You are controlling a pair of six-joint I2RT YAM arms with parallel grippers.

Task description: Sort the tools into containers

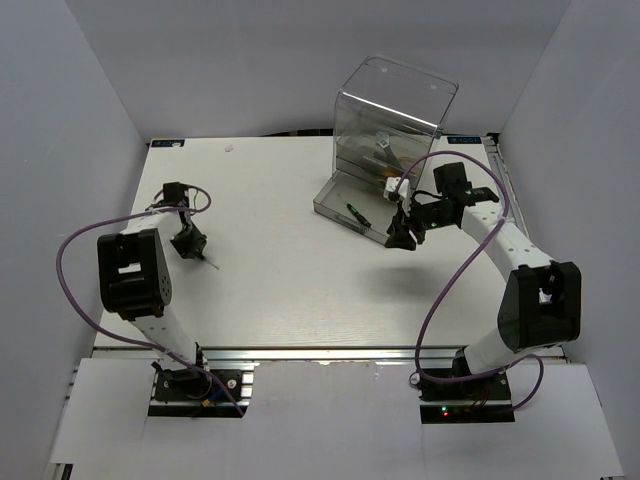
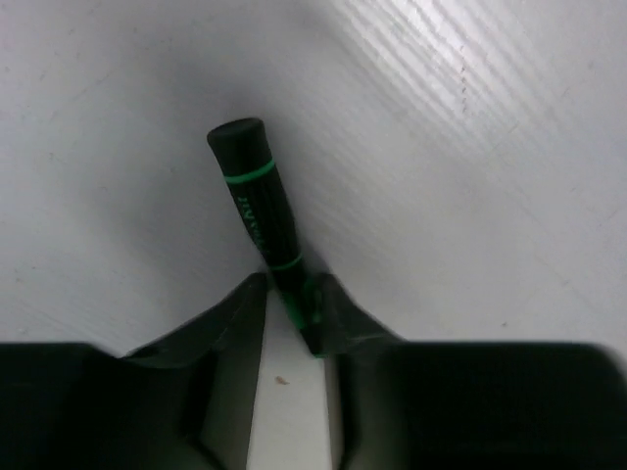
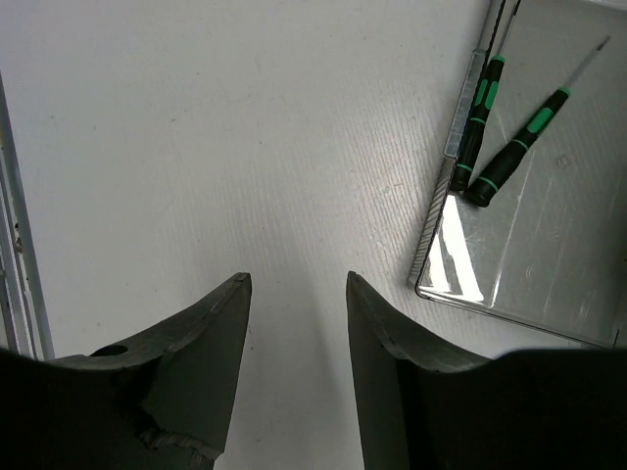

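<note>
My left gripper is shut on a thin black-green screwdriver at the table's left side. The handle sticks out past the fingertips and the thin shaft pokes out the other side. The smoky transparent cabinet stands at the back right, with one shallow drawer pulled out onto the table. A second black-green screwdriver lies in that drawer, mirrored in its wall. My right gripper is open and empty over bare table beside the drawer. Orange-handled tools show dimly inside the cabinet.
Purple cables loop from both arms over the table. A metal rail runs along the near edge, and another rail shows at the left of the right wrist view. White walls enclose the table on three sides.
</note>
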